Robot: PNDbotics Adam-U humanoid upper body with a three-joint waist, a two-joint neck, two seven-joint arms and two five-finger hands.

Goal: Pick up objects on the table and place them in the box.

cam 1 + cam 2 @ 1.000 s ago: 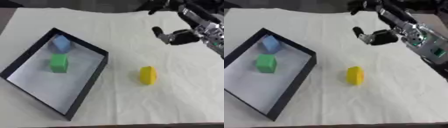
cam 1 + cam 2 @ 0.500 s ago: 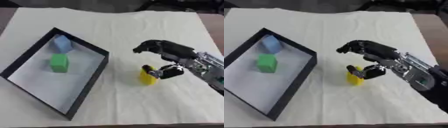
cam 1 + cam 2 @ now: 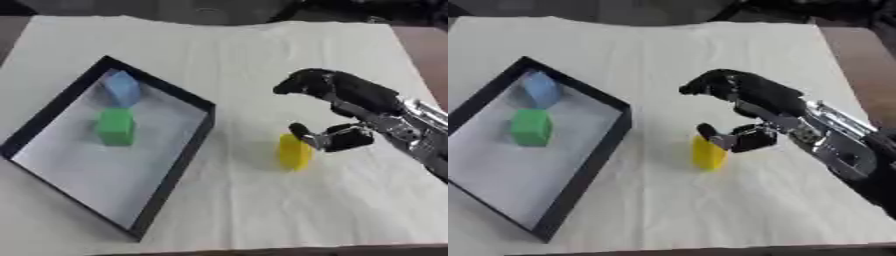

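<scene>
A yellow block [image 3: 294,151] stands on the white cloth to the right of the black box [image 3: 185,159]. My right hand [image 3: 346,104] hovers just over and right of the block. Its fingers arch above the block without closing on it, and the thumb [image 3: 306,135] is above the block, not touching it. Inside the box lie a green block [image 3: 115,126] and a pale blue block [image 3: 121,88] near the far corner. My left hand is out of both views.
The white cloth [image 3: 245,50] covers the table out to a brown edge [image 3: 859,55] at the right. My right forearm [image 3: 846,150], silver and black, crosses the lower right area.
My right hand has swept down from the upper right to the yellow block and now has its thumb above it, not touching. The block stays where it was.
</scene>
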